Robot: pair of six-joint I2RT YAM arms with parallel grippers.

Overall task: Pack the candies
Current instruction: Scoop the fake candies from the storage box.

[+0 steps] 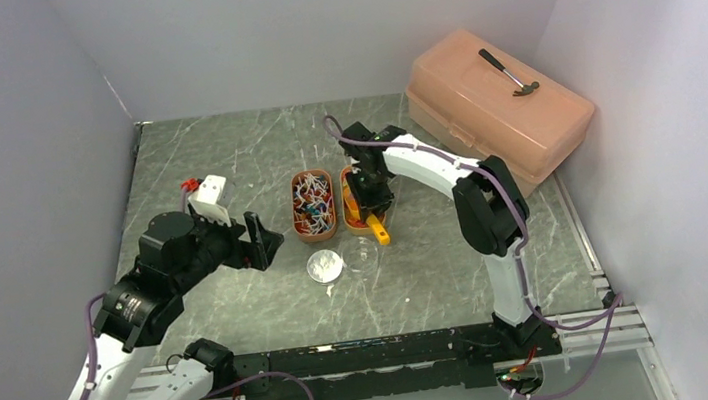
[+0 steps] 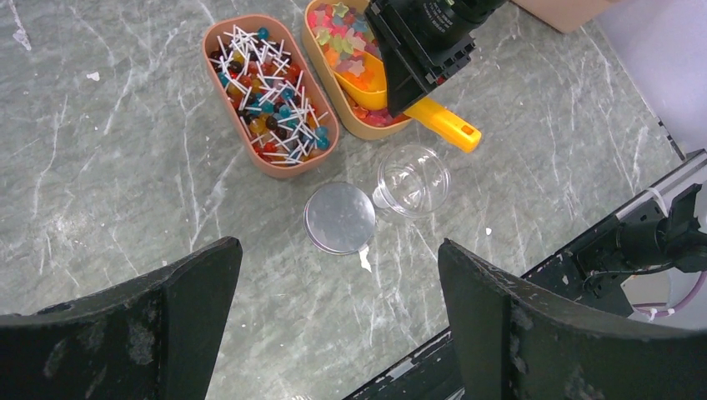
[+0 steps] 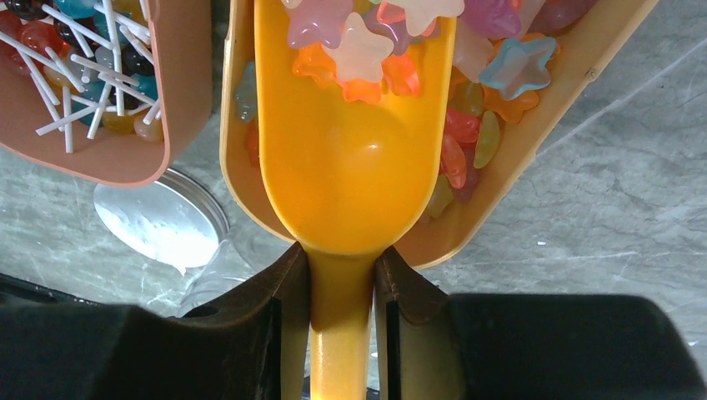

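scoop (image 3: 350,167) pinched by its handle, bowl down among the star gummies (image 3: 358,50)
my right gripper (image 3: 342,275) pinched the orange scoop's handle so the bowl lay low in the gummy tray (image 3: 488,204), a few stars on its lip; a load meant for the clear jar (image 2: 413,179), i judged. my left gripper (image 2: 338,258) was spread wide, holding nothing, well apart from the trays. the right wrist view showed the pinch; the left wrist view showed the whole jar beside its lid (image 2: 338,217), and the lollipops (image 2: 267,83).
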